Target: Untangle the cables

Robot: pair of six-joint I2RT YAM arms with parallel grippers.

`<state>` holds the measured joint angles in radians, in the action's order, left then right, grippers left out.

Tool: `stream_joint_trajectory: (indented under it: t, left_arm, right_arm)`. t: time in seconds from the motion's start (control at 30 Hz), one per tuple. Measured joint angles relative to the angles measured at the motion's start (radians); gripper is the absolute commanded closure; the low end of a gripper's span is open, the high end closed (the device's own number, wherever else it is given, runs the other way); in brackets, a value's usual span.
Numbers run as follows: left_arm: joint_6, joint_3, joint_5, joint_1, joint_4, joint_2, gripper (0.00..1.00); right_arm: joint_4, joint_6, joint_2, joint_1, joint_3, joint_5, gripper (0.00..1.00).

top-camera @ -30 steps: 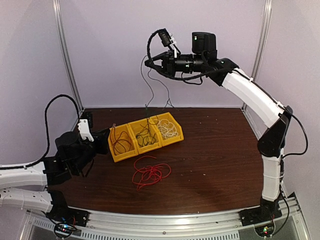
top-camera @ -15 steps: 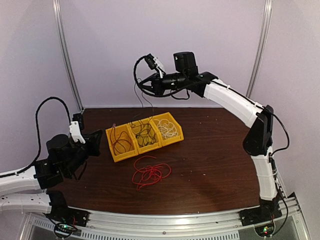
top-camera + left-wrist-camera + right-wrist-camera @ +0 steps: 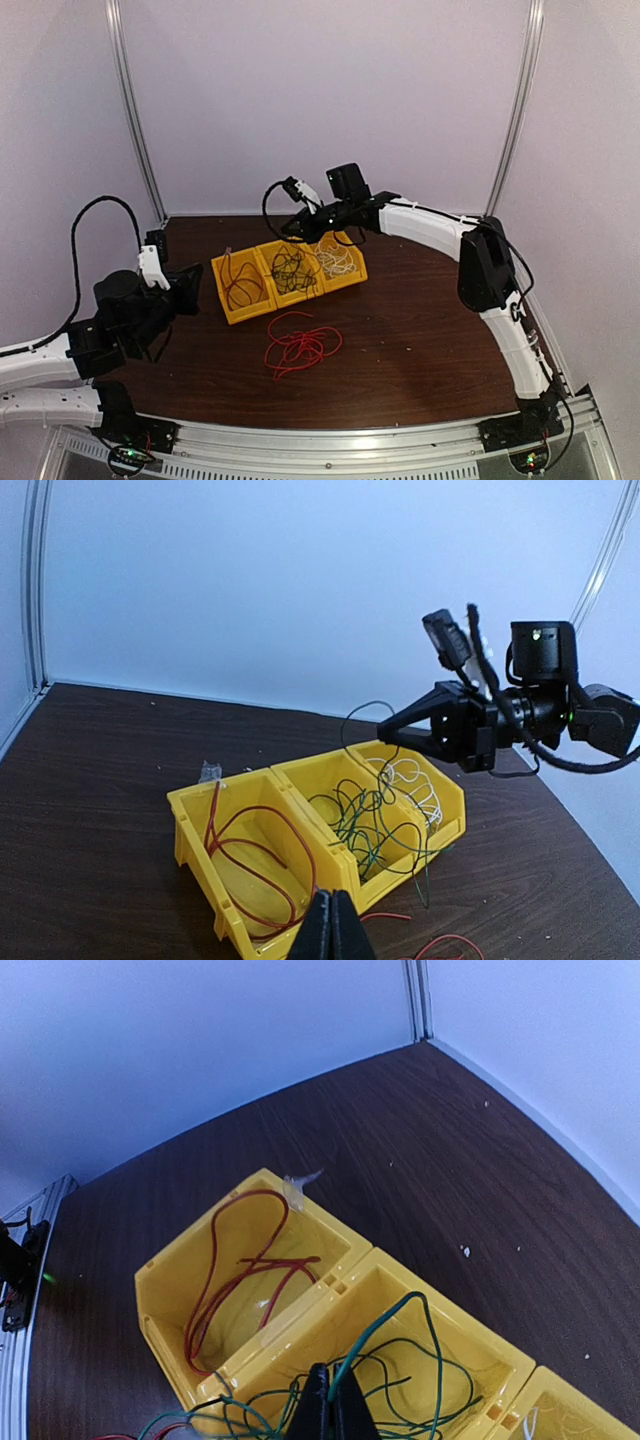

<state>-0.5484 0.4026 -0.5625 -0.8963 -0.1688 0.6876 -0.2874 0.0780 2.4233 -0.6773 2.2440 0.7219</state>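
Note:
Three joined yellow bins [image 3: 247, 313] hold the cables: a red cable [image 3: 243, 283] in the left bin, a dark green cable [image 3: 291, 268] in the middle one, a white cable [image 3: 339, 260] in the right one. Another red cable [image 3: 298, 345] lies loose on the table in front. My right gripper [image 3: 287, 232] hangs just above the middle bin, shut on a strand of the dark green cable [image 3: 375, 1335]. My left gripper [image 3: 196, 276] is shut and empty, left of the bins; in its wrist view its tips [image 3: 330, 930] sit at the left bin's front wall.
The bins [image 3: 200, 825] stand at the back left of the dark wooden table. A scrap of clear tape [image 3: 298, 1186] sticks to the left bin's far rim. Walls and metal posts close in the back and sides.
The right arm came down from high above to just over the middle bin, and the green cable settled into the bin. The left arm drew back a little from the bins.

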Motion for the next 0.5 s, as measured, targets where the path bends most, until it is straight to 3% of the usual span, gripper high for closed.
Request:
stream_joint_trajectory:
  t: [0.33,0.5]
  left_arm:
    - [-0.002,-0.001,-0.003,0.0,0.013,-0.001,0.97]
    - [-0.005,-0.003,-0.001,0.0,0.011,0.026,0.96]
  right_arm:
    - [-0.054,0.002,0.093,0.001,-0.043,-0.025,0.99]
    - [-0.111,0.021,0.093,-0.001,-0.043,-0.023,0.74]
